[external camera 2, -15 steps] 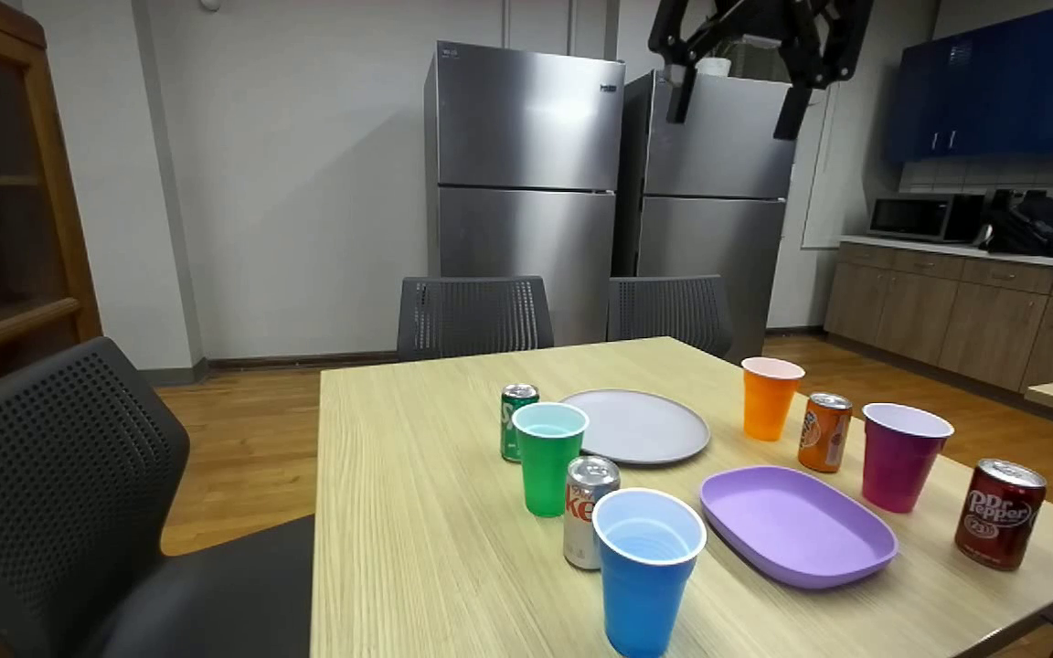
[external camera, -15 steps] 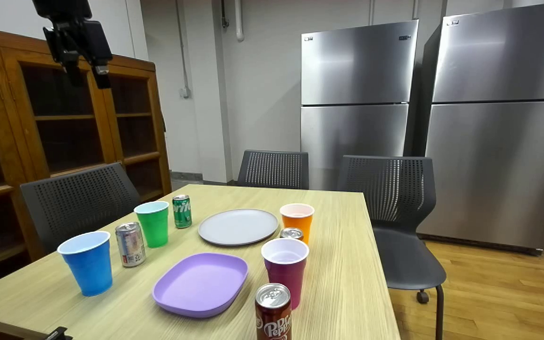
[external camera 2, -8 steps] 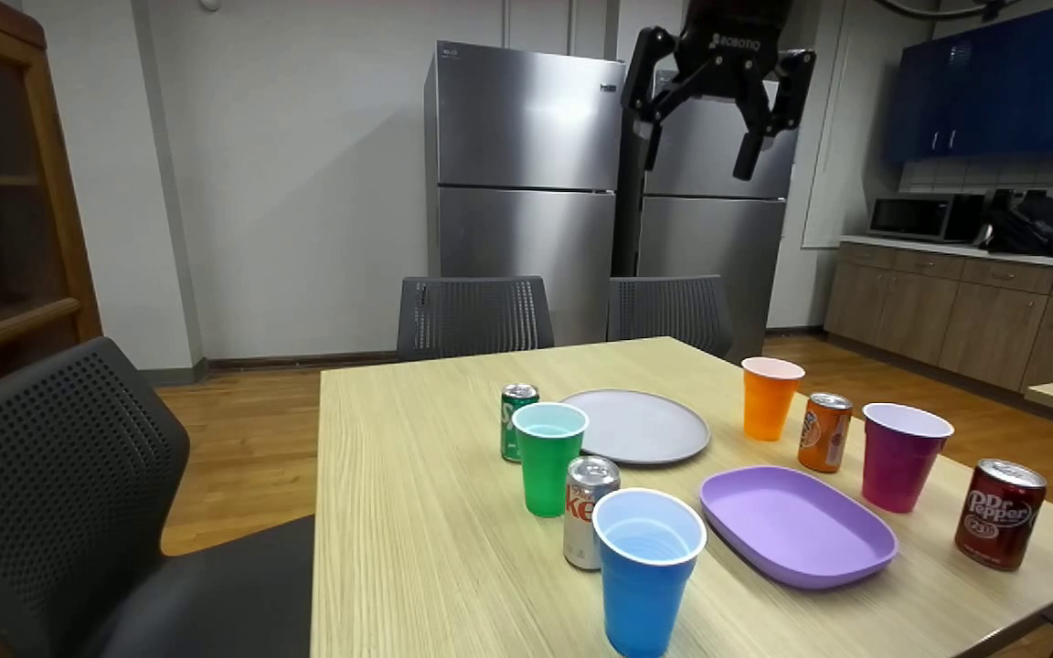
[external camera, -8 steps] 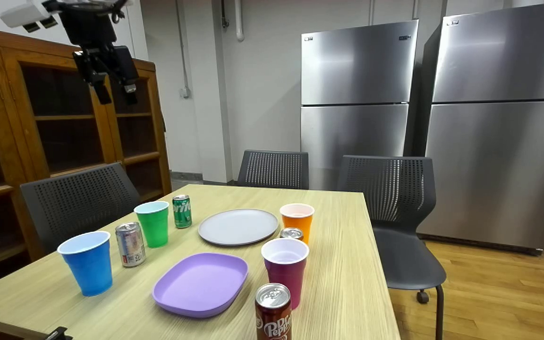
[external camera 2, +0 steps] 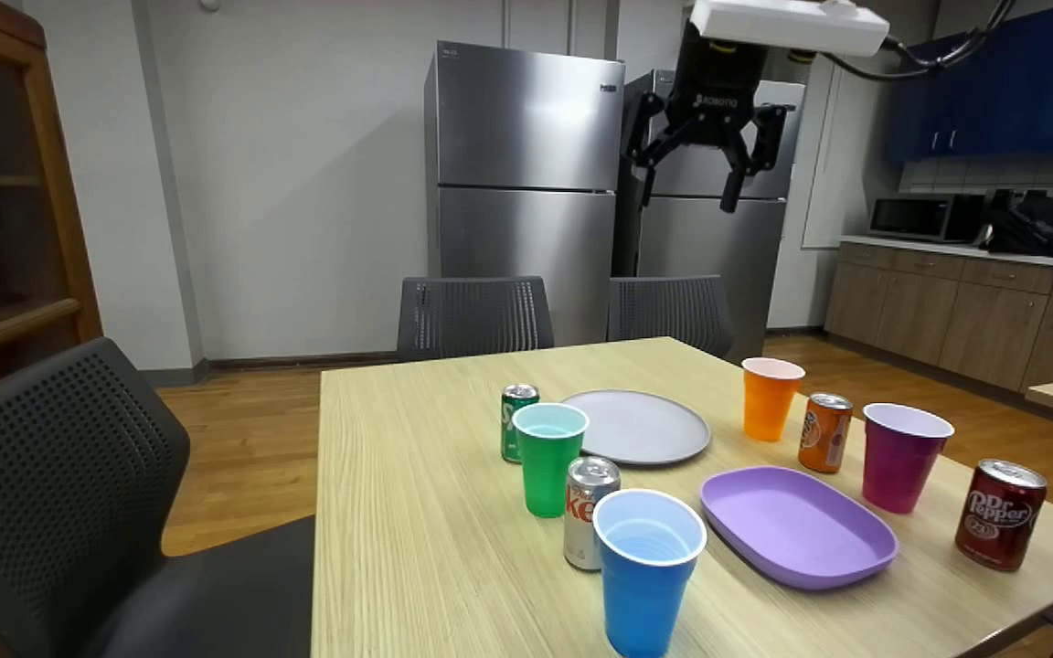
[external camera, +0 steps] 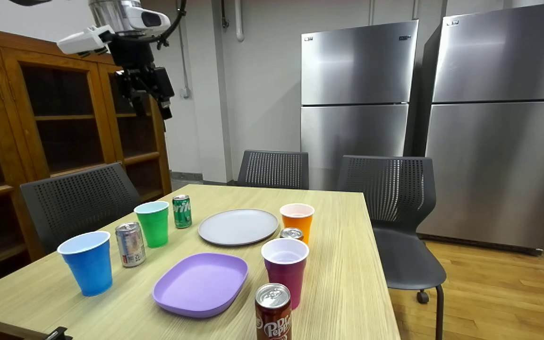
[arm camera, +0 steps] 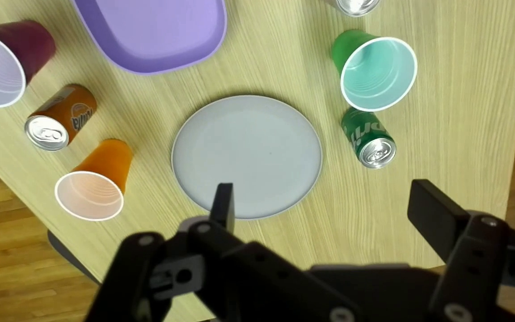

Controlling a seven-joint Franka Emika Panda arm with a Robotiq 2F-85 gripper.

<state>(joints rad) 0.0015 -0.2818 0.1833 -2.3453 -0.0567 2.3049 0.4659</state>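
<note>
The gripper (external camera 2: 688,196) hangs from the arm (external camera: 111,16), pointing down, well above the table (external camera: 343,283). Its fingers (arm camera: 223,203) stand wide apart, with air between them. In the wrist view one fingertip overlaps the rim of the plate (arm camera: 247,152) by line of sight; both exterior views show the gripper high over the tabletop.

The plate, grey and round, lies flat on the table and is the item nearest the fingers in the wrist view. It sits between the Sprite can (arm camera: 368,138) and the orange cup (arm camera: 105,165), apart from both. The tray (external camera 2: 796,528), purple with raised edges, lies beside the plate, not touching it.

One row holds, in order, the Sprite can, green cup (external camera 2: 547,466), silver can (external camera 2: 579,525) and blue cup (external camera 2: 647,585). The facing row holds the orange cup, Fanta can (external camera 2: 824,434), purple cup (external camera 2: 901,461) and Dr Pepper can (external camera 2: 1000,514). All cups and cans are upright.

Beyond the table: dark chairs (external camera: 80,200), steel fridges (external camera: 357,71), a glazed wooden cabinet (external camera: 62,117), and a counter (external camera 2: 974,302) bearing a microwave (external camera 2: 912,217) and black bag (external camera 2: 1043,224).
</note>
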